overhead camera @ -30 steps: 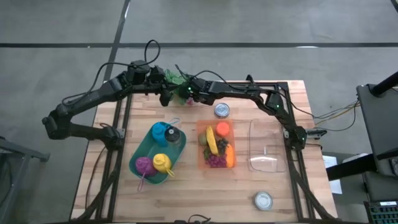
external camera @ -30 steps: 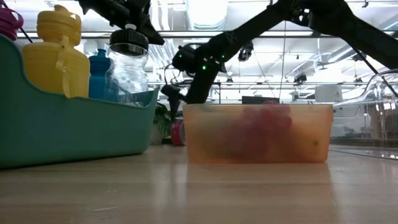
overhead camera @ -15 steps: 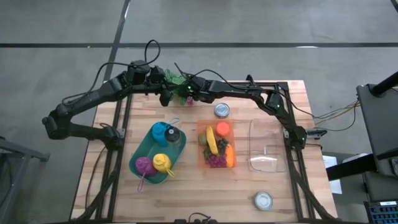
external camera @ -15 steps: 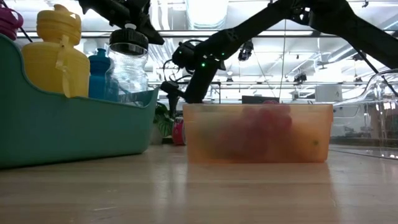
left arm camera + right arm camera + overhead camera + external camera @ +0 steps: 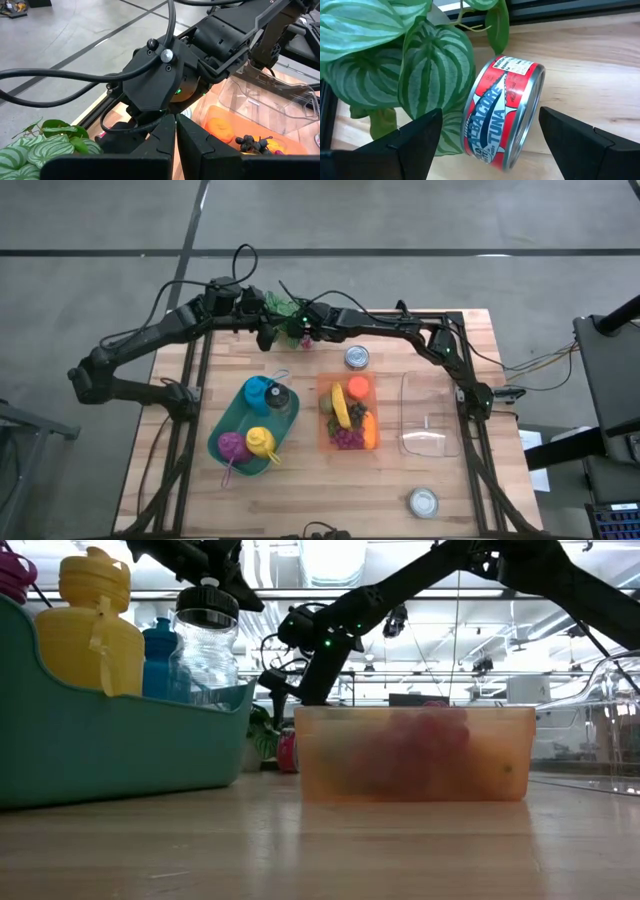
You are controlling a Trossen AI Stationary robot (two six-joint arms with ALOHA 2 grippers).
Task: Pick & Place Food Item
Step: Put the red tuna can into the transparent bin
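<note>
Since a moment ago I barely move: my right claw (image 5: 485,137) stays spread around the tuna can (image 5: 504,112), which leans against striped plant leaves (image 5: 437,65). My left claw (image 5: 175,145) stays pressed together nearby.

Tuna can (image 5: 504,113) lower rim just inside the frame edge in the right wrist view; its near side tucked behind a striped leaf (image 5: 435,70), and from overhead it is hidden among arms and foliage. Orange bin (image 5: 414,752) contents blur through the wall at tabletop level. Purple bottle (image 5: 14,576) cropped at the corner.
</note>
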